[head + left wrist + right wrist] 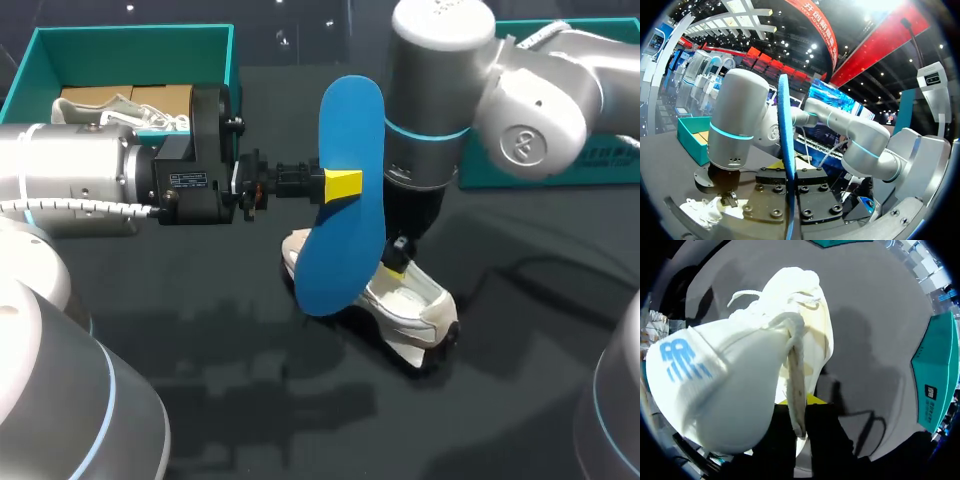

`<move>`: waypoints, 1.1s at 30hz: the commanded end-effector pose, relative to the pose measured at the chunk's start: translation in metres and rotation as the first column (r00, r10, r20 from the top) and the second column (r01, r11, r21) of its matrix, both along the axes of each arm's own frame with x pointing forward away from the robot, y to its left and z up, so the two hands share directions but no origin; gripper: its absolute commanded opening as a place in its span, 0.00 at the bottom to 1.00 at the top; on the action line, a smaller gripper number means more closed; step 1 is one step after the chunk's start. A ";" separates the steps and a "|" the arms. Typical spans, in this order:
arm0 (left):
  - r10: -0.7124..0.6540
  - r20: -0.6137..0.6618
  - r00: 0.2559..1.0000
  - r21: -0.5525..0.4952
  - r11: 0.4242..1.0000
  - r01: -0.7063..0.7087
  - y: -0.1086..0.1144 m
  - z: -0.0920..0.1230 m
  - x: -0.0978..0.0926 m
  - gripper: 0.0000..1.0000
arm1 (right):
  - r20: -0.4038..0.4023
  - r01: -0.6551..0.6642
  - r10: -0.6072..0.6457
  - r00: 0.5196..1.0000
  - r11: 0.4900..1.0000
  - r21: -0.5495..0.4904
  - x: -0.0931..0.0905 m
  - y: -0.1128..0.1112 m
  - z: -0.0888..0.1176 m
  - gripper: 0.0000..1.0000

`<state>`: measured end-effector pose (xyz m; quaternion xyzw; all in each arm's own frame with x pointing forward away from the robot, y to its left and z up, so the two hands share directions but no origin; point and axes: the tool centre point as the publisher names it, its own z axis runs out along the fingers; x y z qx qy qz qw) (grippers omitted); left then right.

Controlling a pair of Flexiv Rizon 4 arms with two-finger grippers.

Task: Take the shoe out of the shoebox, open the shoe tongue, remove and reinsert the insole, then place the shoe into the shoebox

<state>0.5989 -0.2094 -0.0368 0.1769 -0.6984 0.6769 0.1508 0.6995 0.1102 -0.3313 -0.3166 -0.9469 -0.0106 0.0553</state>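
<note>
A blue insole (345, 190) stands upright above the table with my left gripper (343, 185) shut on its middle from the left. In the left wrist view the insole (785, 130) shows edge-on between the fingers of the left gripper (788, 197). Below and behind it a white shoe (405, 305) rests on the dark table. My right gripper (397, 262) comes straight down into the shoe's opening. In the right wrist view the right gripper (799, 410) is shut on the thin edge of the white tongue (715, 385), which is pulled up away from the shoe (807, 310).
The teal shoebox (215, 45) stands at the back left with a second white shoe (110, 108) inside. A second open teal shoebox stands at the back right behind my right arm. Both arms crowd the middle of the table.
</note>
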 end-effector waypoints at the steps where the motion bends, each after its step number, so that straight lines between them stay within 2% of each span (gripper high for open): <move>1: 0.003 0.000 1.000 -0.003 1.000 -0.003 0.000 -0.001 -0.002 0.00 | 0.075 0.250 -0.256 0.964 0.965 0.075 -0.014 -0.007 0.007 0.00; 10: 0.003 0.000 1.000 -0.003 1.000 -0.003 0.000 -0.001 -0.002 0.00 | 0.075 0.250 -0.256 0.964 0.965 0.075 -0.014 -0.007 0.007 0.00; 13: 0.003 0.000 1.000 -0.003 1.000 -0.003 0.000 -0.001 -0.002 0.00 | 0.019 0.439 -0.440 0.898 0.898 0.043 -0.011 0.002 0.003 0.00; 16: 0.003 0.000 1.000 -0.003 1.000 -0.003 0.000 -0.001 -0.002 0.00 | 0.000 0.553 -0.553 0.833 0.832 0.039 -0.011 0.009 -0.001 0.00; 20: 0.003 0.000 1.000 -0.003 1.000 -0.003 0.000 -0.001 -0.002 0.00 | 0.000 0.635 -0.636 0.771 0.769 0.071 -0.013 0.012 -0.004 0.00; 26: 0.003 0.000 1.000 -0.003 1.000 -0.003 0.000 -0.001 -0.002 0.00 | -0.007 0.678 -0.680 0.733 0.731 0.075 -0.014 0.015 -0.005 0.00; 33: 0.003 0.000 1.000 -0.003 1.000 -0.003 0.000 -0.001 -0.002 0.00 | -0.030 0.687 -0.687 0.726 0.723 0.069 -0.012 0.015 -0.011 0.00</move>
